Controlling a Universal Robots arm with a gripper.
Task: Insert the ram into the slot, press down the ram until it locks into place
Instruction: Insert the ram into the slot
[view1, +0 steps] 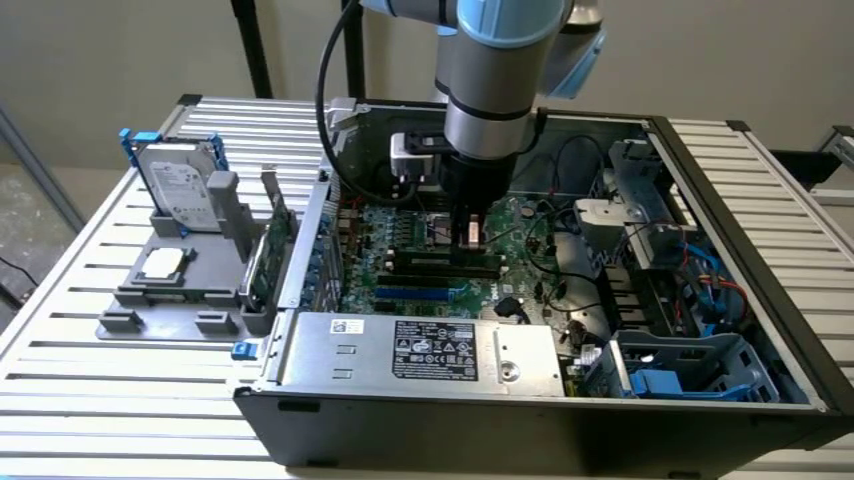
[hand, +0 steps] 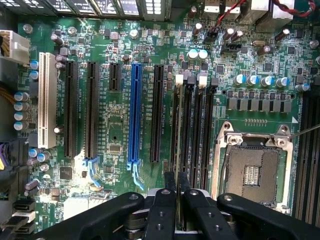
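The tool (hand: 176, 181) is pinching the ram (view1: 469, 237) at the slot (hand: 178, 125) (one of several alike); any tilt could be leaving one end unlatched.

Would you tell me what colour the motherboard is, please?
The motherboard is green, best seen in the wrist view.

An open black computer case (view1: 534, 432) sits on a slatted table (view1: 127, 405), a hard drive (view1: 180, 186) upright beside it.
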